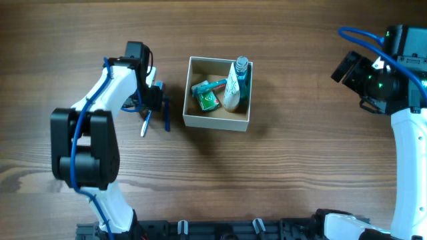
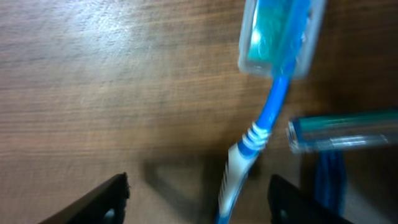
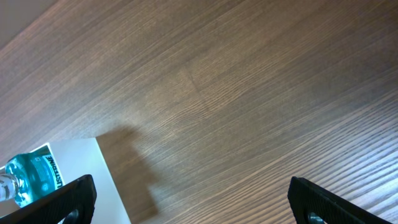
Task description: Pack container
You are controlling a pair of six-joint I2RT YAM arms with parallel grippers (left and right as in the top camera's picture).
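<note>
Nearest the left wrist lens, the left gripper (image 2: 199, 190) hangs with its black fingers spread wide, pinching nothing; the toothbrush (image 2: 258, 127) lies on the table (image 2: 93, 74) with its handle between them, its long axis running from that gap away to the capped head, so the fingers would close across the handle; the container (image 1: 217, 123) sits just to this claw's right, already holding toiletries; the left arm, folded and wrist-down, is far nearer; the right gripper (image 3: 193, 193), also spread, hovers well off.
</note>
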